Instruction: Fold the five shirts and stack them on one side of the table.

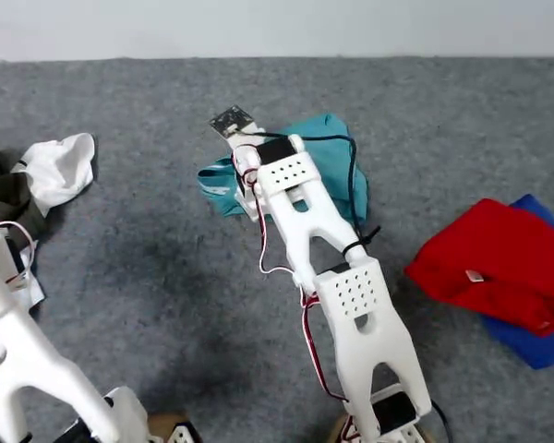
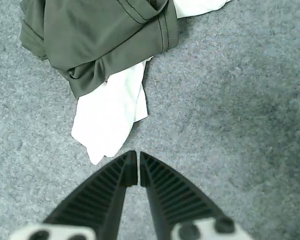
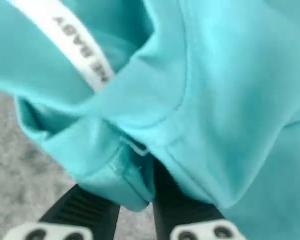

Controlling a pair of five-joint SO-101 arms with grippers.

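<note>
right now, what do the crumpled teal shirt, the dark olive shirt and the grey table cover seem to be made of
The teal shirt: soft matte knit, maybe cotton; limp folds, stitched hem. The dark olive shirt: smoother knit, slight sheen, possibly synthetic; double-stitched hem. The grey table cover: looks like short carpet or felt; fuzzy, flecked.

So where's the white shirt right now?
In the high view the white shirt lies crumpled at the far left, touching the dark olive shirt; the left claw sits shut just short of it.
</note>
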